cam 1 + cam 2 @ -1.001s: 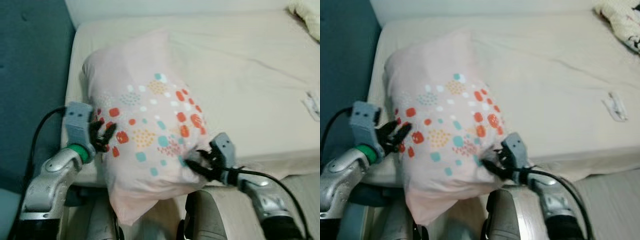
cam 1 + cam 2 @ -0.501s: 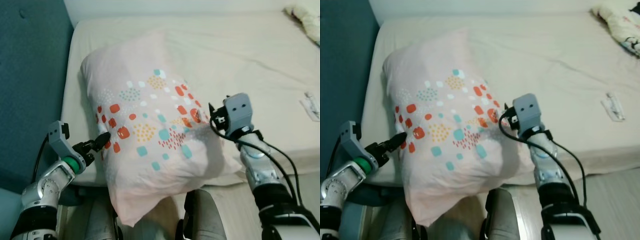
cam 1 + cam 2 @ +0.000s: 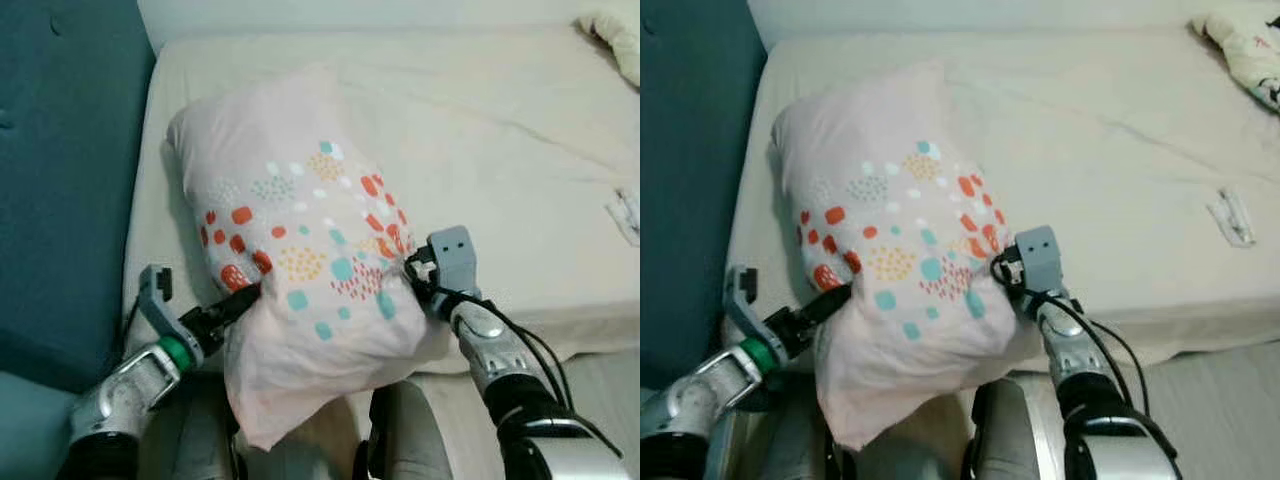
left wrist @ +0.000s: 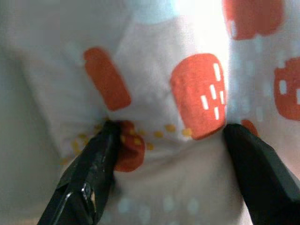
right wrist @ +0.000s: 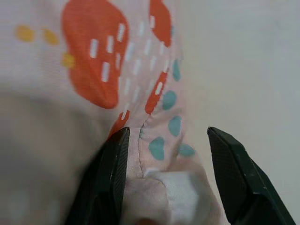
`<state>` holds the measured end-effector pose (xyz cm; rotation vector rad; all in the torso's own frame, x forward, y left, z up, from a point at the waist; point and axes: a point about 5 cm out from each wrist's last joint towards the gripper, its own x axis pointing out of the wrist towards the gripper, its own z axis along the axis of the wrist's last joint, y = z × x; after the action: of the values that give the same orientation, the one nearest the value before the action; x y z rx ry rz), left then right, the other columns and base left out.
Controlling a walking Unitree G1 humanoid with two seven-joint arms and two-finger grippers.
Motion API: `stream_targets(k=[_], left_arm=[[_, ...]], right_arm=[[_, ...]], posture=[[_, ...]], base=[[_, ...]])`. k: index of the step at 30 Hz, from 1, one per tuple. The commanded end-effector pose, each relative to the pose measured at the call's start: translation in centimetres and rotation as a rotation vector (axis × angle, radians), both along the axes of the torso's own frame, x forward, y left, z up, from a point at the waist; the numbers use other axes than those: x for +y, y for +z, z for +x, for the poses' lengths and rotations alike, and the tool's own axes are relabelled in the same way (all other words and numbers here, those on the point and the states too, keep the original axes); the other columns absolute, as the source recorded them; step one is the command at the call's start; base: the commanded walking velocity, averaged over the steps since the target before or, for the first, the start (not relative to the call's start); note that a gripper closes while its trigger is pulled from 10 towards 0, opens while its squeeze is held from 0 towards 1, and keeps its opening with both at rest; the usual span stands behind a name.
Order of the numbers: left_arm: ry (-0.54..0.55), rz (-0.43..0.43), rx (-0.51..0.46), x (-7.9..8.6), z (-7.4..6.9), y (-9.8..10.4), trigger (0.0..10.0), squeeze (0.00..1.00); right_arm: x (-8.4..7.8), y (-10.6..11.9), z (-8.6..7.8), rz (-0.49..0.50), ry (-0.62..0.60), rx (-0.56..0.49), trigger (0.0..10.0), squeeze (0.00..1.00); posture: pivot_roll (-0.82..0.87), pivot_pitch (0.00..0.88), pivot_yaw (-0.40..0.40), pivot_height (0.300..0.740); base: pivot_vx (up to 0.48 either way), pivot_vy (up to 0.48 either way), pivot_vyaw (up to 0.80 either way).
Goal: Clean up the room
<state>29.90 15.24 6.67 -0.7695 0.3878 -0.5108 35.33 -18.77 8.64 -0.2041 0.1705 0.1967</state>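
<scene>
While both my grippers, left [image 3: 243, 297] and right [image 3: 412, 268], press spread fingers into the pink spotted fabric pillow [image 3: 300, 250], it lies on the cream bed [image 3: 520, 150].

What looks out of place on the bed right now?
The pillow lies askew, its lower end hanging off the near edge of the bed, with the left hand and right hand open against its sides. A small white item lies loose on the sheet; a rumpled cloth sits at the far corner.
</scene>
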Motion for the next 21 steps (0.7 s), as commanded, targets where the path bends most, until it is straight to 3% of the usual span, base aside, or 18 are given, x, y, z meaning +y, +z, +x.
stream_targets(k=[1,2,5,6,7,8,9,15,19,21], left_arm=[[-0.076,0.023,0.031,-1.7,-0.4,-0.9,10.0,0.25],[-0.109,0.051,0.018,-2.7,-0.3,-0.8,10.0,0.0],[-0.128,0.073,0.005,-3.6,-0.1,-0.6,10.0,0.0],[-0.144,0.073,-0.005,-4.7,0.2,-0.2,8.7,0.0],[-0.144,0.073,-0.005,-4.7,0.2,-0.2,8.7,0.0],[-0.161,0.067,-0.015,-5.8,0.5,0.3,2.7,0.0],[-0.171,0.073,-0.024,-6.7,0.7,0.7,0.0,0.0],[-0.167,0.139,-0.023,-7.2,1.0,1.1,0.0,0.0],[-0.15,0.184,-0.008,-6.6,1.2,0.9,0.0,0.0],[-0.133,0.233,0.019,-5.5,1.2,0.7,0.0,0.0]], right_arm=[[0.8,-1.1,-0.5,0.023,0.037,0.044,10.0,0.0],[0.9,-1.0,-0.4,0.033,0.047,0.045,10.0,0.0],[1.0,-1.0,-0.3,0.035,0.052,0.046,10.0,0.0],[1.2,-0.9,-0.3,0.038,0.054,0.045,10.0,0.0],[1.2,-0.9,-0.3,0.038,0.054,0.045,10.0,0.0],[1.3,-0.9,-0.2,0.038,0.056,0.044,10.0,0.0],[1.3,-0.8,-0.2,0.038,0.058,0.045,10.0,0.0],[1.5,-0.9,-0.1,0.037,0.061,0.045,10.0,0.0],[1.3,-0.9,-0.2,0.038,0.06,0.044,10.0,0.0],[1.1,-1.0,-0.2,0.037,0.048,0.043,10.0,0.0]], posture=[[0.02,0.15,0.027,0.595],[0.02,0.148,0.024,0.595],[0.02,0.148,0.024,0.595],[0.01,0.145,0.024,0.595],[0.01,0.145,0.024,0.595],[0.01,0.142,0.025,0.595],[0.01,0.141,0.026,0.595],[0.01,0.141,0.028,0.595],[0.01,0.14,0.032,0.595],[0.02,0.14,0.035,0.595]], base=[[0.0,0.0,0.0],[0.0,0.0,0.0],[0.0,0.0,0.0],[0.0,0.0,0.0],[0.0,0.0,0.0],[0.0,0.0,0.0],[0.0,0.0,0.0],[0.0,0.0,0.0],[0.0,0.0,0.0],[0.0,0.0,0.0]])
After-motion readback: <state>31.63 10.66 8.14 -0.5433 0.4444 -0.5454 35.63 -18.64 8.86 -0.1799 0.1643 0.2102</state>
